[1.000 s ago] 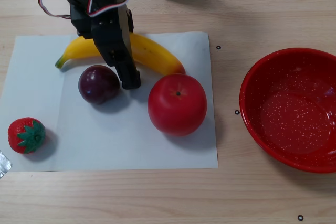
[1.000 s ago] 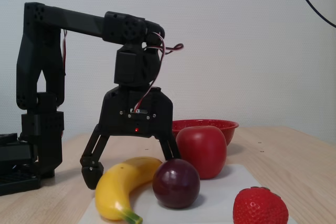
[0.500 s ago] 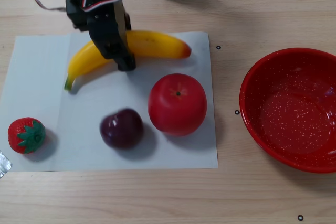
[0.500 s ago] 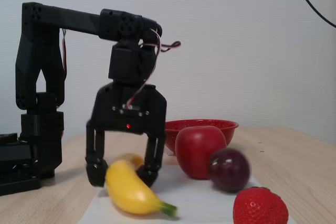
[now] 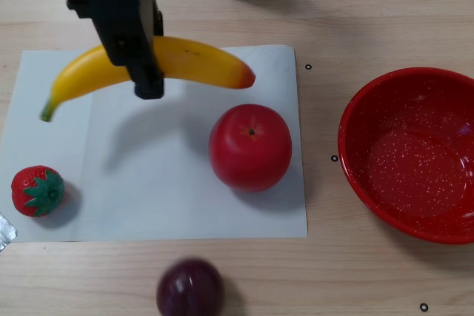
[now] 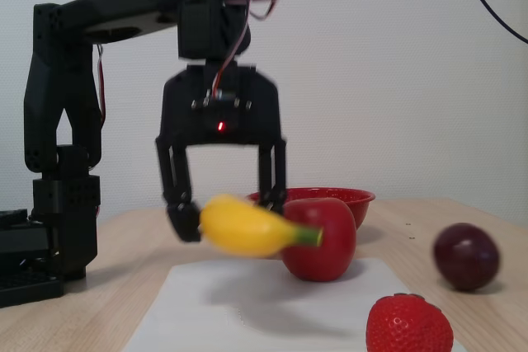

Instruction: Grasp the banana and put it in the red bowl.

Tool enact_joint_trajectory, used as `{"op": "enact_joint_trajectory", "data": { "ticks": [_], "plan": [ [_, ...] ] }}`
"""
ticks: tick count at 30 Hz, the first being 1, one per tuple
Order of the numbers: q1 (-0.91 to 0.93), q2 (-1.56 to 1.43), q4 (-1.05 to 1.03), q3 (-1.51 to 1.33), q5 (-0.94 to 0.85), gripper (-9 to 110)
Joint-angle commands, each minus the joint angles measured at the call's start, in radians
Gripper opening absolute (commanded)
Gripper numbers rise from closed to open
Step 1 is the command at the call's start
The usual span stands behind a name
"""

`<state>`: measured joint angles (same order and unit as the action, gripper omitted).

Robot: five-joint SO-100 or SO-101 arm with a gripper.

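Banana (image 5: 189, 58) hangs clamped crosswise in the tool (image 5: 148, 79), above the paper; red bowl (image 5: 412, 155) lies well right in the other view, beyond the apple (image 5: 250, 147).

White paper sheet (image 5: 163, 197) is laid flat on the light wood-grain counter (image 5: 370, 271). Red apple (image 5: 249, 147) is seen on the sheet's right part in the other view, stem dimple up. Toy strawberry (image 5: 37, 191) with green leaf cap is placed at the sheet's lower-left edge, well apart from the apple. Dark purple plum (image 5: 189, 288) is found on bare counter just below the sheet, blurred. A crumpled foil-like scrap (image 5: 4, 232) is cut off at the left edge. Small black ring marks (image 5: 334, 158) are dotted on the counter right of the sheet. In the fixed view the strawberry (image 6: 409, 324) is nearest, the plum (image 6: 466, 255) at right, the apple (image 6: 323, 238) at the sheet's far end.
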<state>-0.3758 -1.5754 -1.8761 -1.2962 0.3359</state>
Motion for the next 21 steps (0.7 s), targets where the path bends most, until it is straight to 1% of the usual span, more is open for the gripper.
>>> {"op": "enact_joint_trajectory", "data": {
  "ticks": [1,12,21],
  "plan": [
    [0.021,-0.160,-0.031,0.161,-0.032,0],
    [0.244,-0.186,-0.031,0.393,-0.201,0],
    [0.514,-0.190,-0.031,0.514,-0.339,0]
  ]
}}
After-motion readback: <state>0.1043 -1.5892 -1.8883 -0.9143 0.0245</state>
